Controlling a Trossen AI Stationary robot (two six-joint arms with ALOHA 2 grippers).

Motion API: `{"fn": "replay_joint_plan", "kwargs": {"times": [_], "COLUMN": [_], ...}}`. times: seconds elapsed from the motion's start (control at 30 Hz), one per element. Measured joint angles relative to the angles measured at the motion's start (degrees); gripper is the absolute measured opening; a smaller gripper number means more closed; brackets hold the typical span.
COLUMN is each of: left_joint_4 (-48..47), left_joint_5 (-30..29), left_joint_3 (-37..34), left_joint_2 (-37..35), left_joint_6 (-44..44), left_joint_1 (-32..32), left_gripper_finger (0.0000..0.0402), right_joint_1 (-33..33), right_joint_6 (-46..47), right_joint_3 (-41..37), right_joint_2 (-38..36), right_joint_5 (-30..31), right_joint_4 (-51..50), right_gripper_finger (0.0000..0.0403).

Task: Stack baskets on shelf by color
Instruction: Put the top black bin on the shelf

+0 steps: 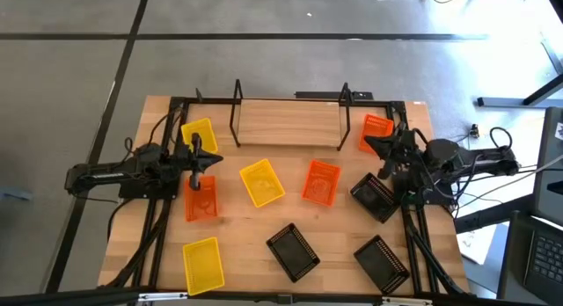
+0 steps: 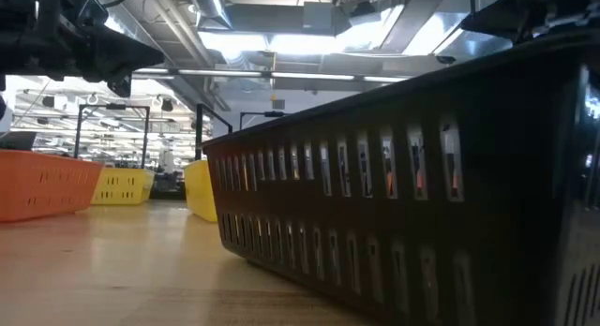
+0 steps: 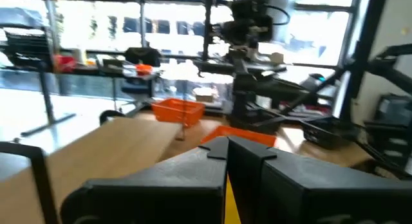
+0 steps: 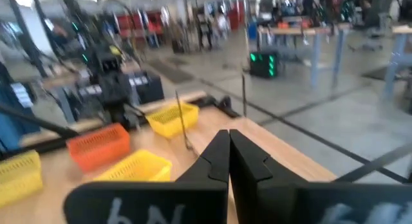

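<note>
You are looking down on a large wooden table (image 1: 255, 231) with a dark arm at each side. At its far edge stands the shelf (image 1: 286, 123), a light-wood plank in a thin black frame with upright loops at both ends. Nothing rests on the plank.

The baskets lie scattered over the tabletop, none stacked. On the left, a yellow basket (image 1: 199, 135) sits near the shelf's left end, an orange basket (image 1: 201, 199) lies just in front of it, and a second yellow basket (image 1: 203, 262) sits near the front edge. In the middle, a third yellow basket (image 1: 262, 183) and an orange basket (image 1: 321, 181) lie side by side in front of the shelf. Another orange basket (image 1: 376, 130) sits by the shelf's right end. Three black baskets are on the right and front: one (image 1: 374, 197) beside the right arm, one (image 1: 293, 251) near the front centre, and one (image 1: 382, 261) at the front right. The low view is mostly filled by a black basket's slotted wall (image 2: 412, 204).

Your left gripper (image 1: 194, 156) hovers between the far-left yellow basket and the orange one below it. In its wrist view its fingers (image 3: 248, 161) are pressed together, holding nothing.

Your right gripper (image 1: 387, 148) hovers near the orange basket by the shelf's right end. Its fingers (image 4: 241, 163) are likewise pressed together and empty.
</note>
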Motion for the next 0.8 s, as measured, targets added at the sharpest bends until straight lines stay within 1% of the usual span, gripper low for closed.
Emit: {"fn": "replay_joint_plan", "kwargs": {"times": [0.1,0.23,0.3,0.37,0.47,0.6,0.7,0.8], "left_joint_4": [0.3,0.6,0.4,0.2,-4.8,-11.8,-16.0,-22.0], "left_joint_5": [-1.4,-1.4,-1.4,-1.4,-1.4,-1.5,-3.9,-7.0], "left_joint_3": [0.0,0.7,2.2,4.2,9.0,16.8,22.3,28.0], "left_joint_2": [0.0,0.0,0.0,0.7,2.7,8.6,13.9,19.8], "left_joint_6": [1.5,0.0,0.0,1.1,2.6,4.9,5.3,3.6], "left_joint_1": [0.0,0.0,0.0,0.0,0.0,0.0,0.0,0.0], "left_gripper_finger": [0.0000,0.0000,0.0000,0.0000,0.0000,0.0000,0.0000,0.0000], "right_joint_1": [0.0,0.0,0.0,-0.2,-1.1,-3.5,-6.4,-9.4], "right_joint_6": [3.6,14.7,17.3,19.7,25.0,33.8,38.0,39.4], "right_joint_3": [6.5,16.2,20.5,24.8,31.0,38.8,43.1,44.9], "right_joint_2": [5.4,12.2,16.0,19.9,25.1,30.3,33.0,35.4], "right_joint_5": [0.9,1.7,1.8,1.8,1.0,-0.2,-4.6,-11.9], "right_joint_4": [-7.3,-19.8,-26.6,-32.9,-42.2,-54.4,-61.6,-65.7], "right_gripper_finger": [0.0000,0.0000,0.0000,0.0000,0.0000,0.0000,0.0000,0.0000]}}
